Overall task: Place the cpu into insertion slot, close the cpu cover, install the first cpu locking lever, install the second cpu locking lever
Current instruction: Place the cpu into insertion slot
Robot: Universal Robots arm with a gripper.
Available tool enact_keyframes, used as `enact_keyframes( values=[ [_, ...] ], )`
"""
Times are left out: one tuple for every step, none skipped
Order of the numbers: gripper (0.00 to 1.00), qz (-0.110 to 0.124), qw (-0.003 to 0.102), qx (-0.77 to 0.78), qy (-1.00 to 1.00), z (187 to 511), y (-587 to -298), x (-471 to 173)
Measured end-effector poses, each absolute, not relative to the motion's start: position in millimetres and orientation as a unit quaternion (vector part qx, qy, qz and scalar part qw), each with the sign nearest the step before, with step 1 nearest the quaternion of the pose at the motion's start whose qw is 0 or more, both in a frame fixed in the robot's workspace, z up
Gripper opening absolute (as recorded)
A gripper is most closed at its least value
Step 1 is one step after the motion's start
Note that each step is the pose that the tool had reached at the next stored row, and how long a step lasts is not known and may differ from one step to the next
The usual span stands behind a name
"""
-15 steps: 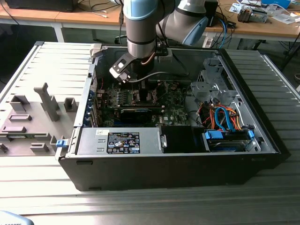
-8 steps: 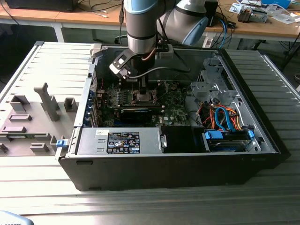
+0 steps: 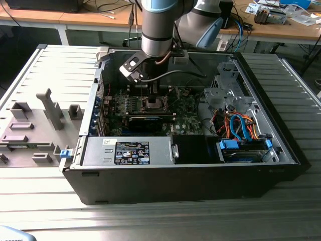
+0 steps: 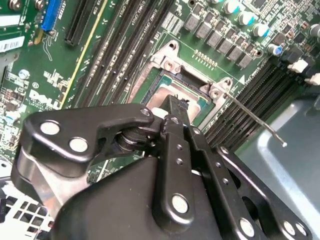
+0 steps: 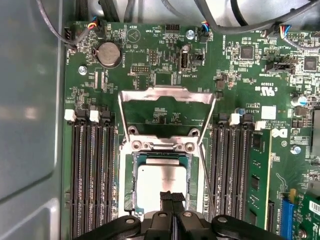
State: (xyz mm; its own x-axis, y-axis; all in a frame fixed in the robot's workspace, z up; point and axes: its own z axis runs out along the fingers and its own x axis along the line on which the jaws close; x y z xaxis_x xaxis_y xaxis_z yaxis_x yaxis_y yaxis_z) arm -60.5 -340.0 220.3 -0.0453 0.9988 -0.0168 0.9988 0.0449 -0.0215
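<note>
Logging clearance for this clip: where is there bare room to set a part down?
Free: the slatted table between the case and the exterior camera; the bare metal panel beside the memory slots. Crowded: around the insertion slot, with the gripper over the cpu and the cpu cover raised.

Green motherboard (image 5: 150,75), dull silver-grey cpu (image 5: 160,177) (silvery cpu cover (image 5: 167,95)), black fingers (image 5: 166,199).

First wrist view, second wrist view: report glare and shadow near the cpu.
First wrist view: the open cpu cover gleams brightest; the cpu shows a soft, even sheen. Second wrist view: the dark hand hides most of the cpu.
</note>
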Motion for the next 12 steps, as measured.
enact_keyframes(
  values=[
    [0.11, 0.014, 0.002, -0.691, -0.723, 221.5, -339.9, -59.9],
    [0.11, 0.014, 0.002, -0.691, -0.723, 224.2, -339.9, -59.4],
    [0.11, 0.014, 0.002, -0.691, -0.723, 226.7, -339.9, -59.2],
    [0.11, 0.014, 0.002, -0.691, -0.723, 230.0, -339.9, -59.1],
    [0.11, 0.014, 0.002, -0.691, -0.723, 232.9, -339.9, -59.1],
    [0.11, 0.014, 0.002, -0.691, -0.723, 237.5, -339.9, -58.9],
    [0.11, 0.014, 0.002, -0.691, -0.723, 240.0, -339.9, -59.0],
    [0.11, 0.014, 0.002, -0.691, -0.723, 242.1, -339.9, -58.9],
    [0.11, 0.014, 0.002, -0.691, -0.723, 246.1, -339.9, -58.9],
    [0.11, 0.014, 0.002, -0.691, -0.723, 250.0, -339.9, -58.9],
    [0.11, 0.014, 0.002, -0.691, -0.723, 254.9, -339.9, -58.9],
    [0.11, 0.014, 0.002, -0.691, -0.723, 257.5, -339.9, -58.9]
  ],
)
